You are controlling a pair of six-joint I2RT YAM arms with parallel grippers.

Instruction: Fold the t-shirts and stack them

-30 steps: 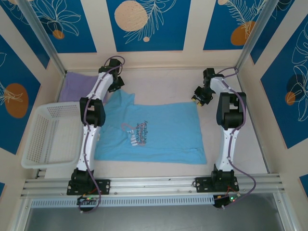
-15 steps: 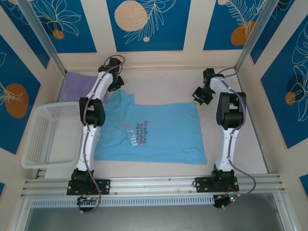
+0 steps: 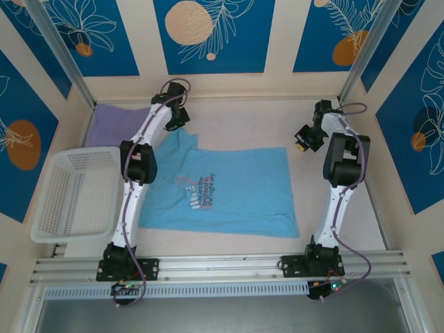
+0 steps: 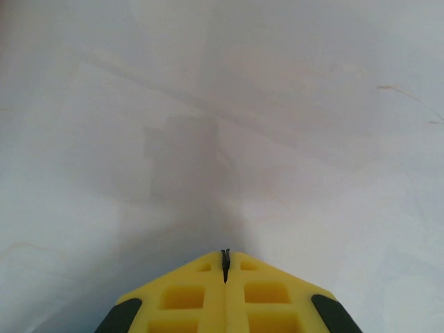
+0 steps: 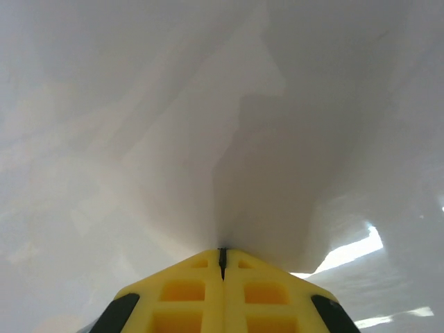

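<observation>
Sky-blue t-shirt (image 3: 229, 191) lies flat mid-frame, with the lavender t-shirt (image 3: 111, 125) at upper left, above the white basket (image 3: 69, 194). Left gripper (image 4: 224, 260) is closed on the blue shirt's upper-left corner. Right gripper (image 5: 222, 257) is closed beside its upper-right corner.

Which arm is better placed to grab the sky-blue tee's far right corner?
Probably right. The right gripper sits just beside that corner of the sky-blue tee, jaws shut; the left gripper is across the shirt, by its sleeve.

White mesh basket (image 3: 73, 198) at left of table (image 3: 236, 121), blue patterned wall panels (image 3: 211, 35)
</observation>
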